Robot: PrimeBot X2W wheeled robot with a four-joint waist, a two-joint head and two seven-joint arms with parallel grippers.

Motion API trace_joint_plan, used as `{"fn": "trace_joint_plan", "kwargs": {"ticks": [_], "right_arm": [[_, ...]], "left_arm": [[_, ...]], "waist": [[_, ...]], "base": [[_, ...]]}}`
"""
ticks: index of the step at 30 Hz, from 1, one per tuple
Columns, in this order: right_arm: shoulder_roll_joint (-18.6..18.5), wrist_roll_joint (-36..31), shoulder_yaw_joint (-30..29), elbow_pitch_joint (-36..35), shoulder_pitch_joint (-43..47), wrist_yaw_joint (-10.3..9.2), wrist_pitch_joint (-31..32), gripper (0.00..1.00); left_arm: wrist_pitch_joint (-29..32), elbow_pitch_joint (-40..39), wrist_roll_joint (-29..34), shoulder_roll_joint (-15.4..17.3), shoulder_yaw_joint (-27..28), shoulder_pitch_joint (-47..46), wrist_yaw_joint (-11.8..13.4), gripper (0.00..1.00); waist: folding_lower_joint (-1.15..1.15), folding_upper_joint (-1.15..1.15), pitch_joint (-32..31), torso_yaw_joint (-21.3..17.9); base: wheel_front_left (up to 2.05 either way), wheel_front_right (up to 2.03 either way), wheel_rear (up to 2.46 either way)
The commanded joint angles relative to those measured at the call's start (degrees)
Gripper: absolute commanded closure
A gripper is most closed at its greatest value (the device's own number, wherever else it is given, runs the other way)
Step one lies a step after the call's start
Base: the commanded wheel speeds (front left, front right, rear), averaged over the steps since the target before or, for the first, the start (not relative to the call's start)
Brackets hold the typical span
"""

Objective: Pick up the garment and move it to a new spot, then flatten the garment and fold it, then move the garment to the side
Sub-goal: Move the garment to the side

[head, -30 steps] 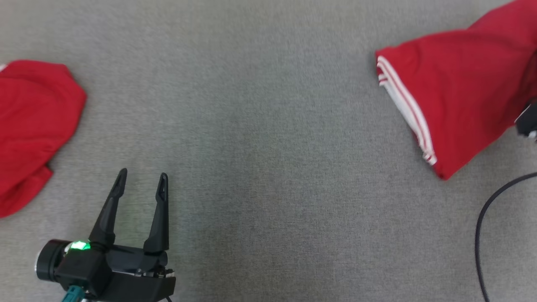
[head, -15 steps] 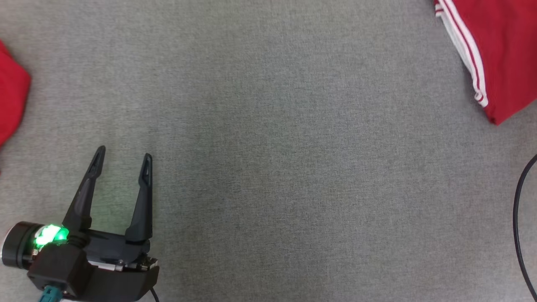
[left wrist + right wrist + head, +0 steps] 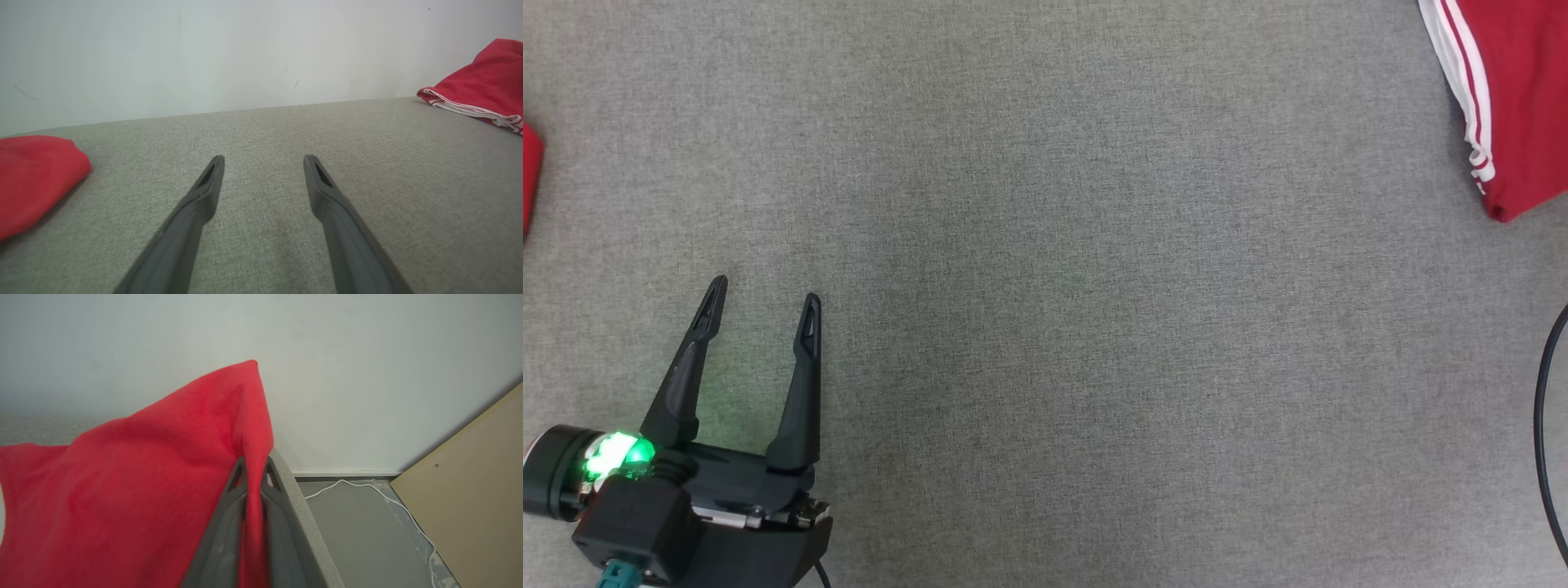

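while right gripper [image 3: 253, 470] pinches it, red garment [image 3: 122, 477], white-striped hem [image 3: 1474, 122]

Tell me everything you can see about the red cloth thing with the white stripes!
The red soft-cloth garment with white stripes looks like thick, fleecy fabric. Its hem has a white band with thin red lines. It sits at the far right of the grey woven surface, bunched and lifted on one side, not flat. The robot's right tool is shut on a fold of it, holding that up in a peak. The striped edge lies low on the surface.
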Motion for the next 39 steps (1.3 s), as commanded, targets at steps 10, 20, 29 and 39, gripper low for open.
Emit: {"fn": "trace_joint_plan", "kwargs": {"ticks": [10,20,29,39], "right_arm": [[0.1,-4.4,-3.6,3.5,-1.3,-0.06,-0.2,0.00],[2.7,-5.6,-11.3,-3.4,3.3,-0.06,-0.2,0.00],[6.9,-7.0,-16.1,-15.1,12.2,-0.06,-0.2,0.00],[16.1,-10.0,-18.5,-29.3,28.3,-0.06,-0.2,0.00]], "left_arm": [[0.0,0.4,-0.4,0.6,0.0,0.1,0.5,0.00],[-2.3,4.9,-2.5,-1.5,-0.4,1.5,1.3,0.00],[-3.5,8.8,-4.7,-2.9,0.0,3.3,1.9,0.00],[-3.7,10.8,-5.6,-4.5,1.0,6.1,1.9,0.00]], "waist": [[0.00,-0.01,-0.2,0.3],[0.00,-0.01,-5.8,1.5],[0.00,-0.01,-11.8,2.4],[0.00,-0.01,-20.1,4.3]], "base": [[0.00,0.00,0.00],[0.00,0.00,0.00],[0.00,0.00,0.00],[0.00,0.00,0.00]]}}
